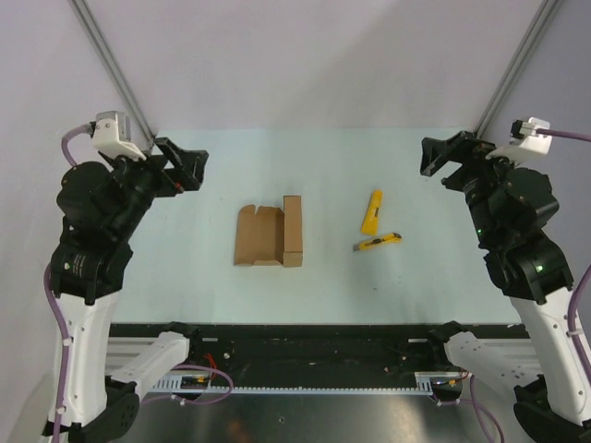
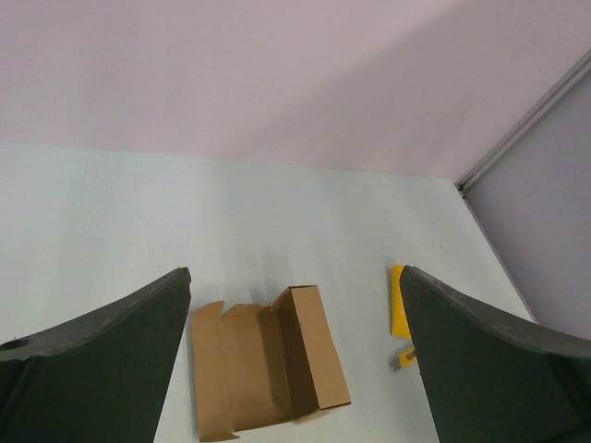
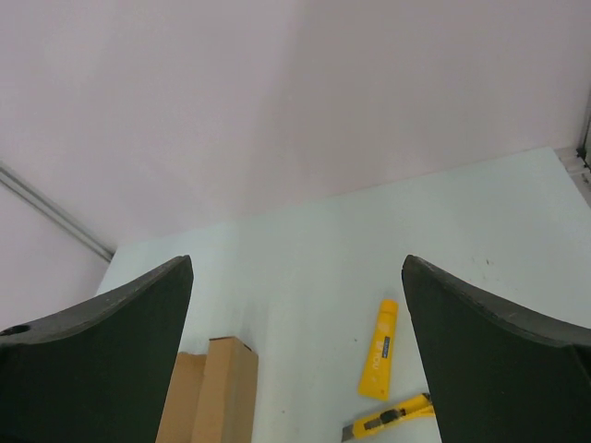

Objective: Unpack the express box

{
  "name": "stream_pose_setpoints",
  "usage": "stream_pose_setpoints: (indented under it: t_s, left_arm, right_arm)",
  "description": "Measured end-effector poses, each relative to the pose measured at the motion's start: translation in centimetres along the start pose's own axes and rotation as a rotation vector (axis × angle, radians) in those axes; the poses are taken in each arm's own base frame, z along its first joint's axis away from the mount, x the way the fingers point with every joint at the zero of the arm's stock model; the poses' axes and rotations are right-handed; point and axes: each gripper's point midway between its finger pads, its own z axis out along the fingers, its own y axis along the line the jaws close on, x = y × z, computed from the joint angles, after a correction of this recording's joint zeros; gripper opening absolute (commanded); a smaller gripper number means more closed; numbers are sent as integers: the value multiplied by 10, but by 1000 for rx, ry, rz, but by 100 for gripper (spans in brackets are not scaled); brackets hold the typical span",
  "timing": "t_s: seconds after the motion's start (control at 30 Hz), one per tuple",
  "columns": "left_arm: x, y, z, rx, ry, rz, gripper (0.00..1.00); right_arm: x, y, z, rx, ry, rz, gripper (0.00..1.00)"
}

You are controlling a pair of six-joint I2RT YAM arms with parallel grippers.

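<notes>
The express box (image 1: 270,235), small and brown, lies in the middle of the table with its flaps spread flat to the left and its body standing open on the right side; it also shows in the left wrist view as the express box (image 2: 268,362) and at the bottom left of the right wrist view as the express box (image 3: 217,392). My left gripper (image 1: 185,164) hangs open above the table's left side, well away from the box. My right gripper (image 1: 441,157) hangs open above the right side, nothing between its fingers.
A yellow bar-shaped item (image 1: 370,211) lies to the right of the box, and a yellow-and-black utility knife (image 1: 379,243) lies just below it. Both show in the right wrist view: the yellow item (image 3: 379,349) and the knife (image 3: 388,420). Frame posts rise at the back corners.
</notes>
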Motion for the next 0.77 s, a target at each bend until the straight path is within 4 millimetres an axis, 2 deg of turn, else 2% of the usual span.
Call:
stream_pose_setpoints:
  t_s: [0.2,0.4,0.67,0.77]
  left_arm:
    - [-1,12,-5,-69,-10,4,100]
    - [16,20,-18,-90,10,3,100]
    - [10,16,-47,-73,-42,4,100]
    - [10,16,-51,-70,-44,4,100]
  right_arm:
    - [-25,-11,-19,70,-19,20,100]
    - [-42,-24,-44,128,-27,52,100]
    - [-26,-36,-55,172,35,50,100]
    - [-24,-37,-55,176,45,49,100]
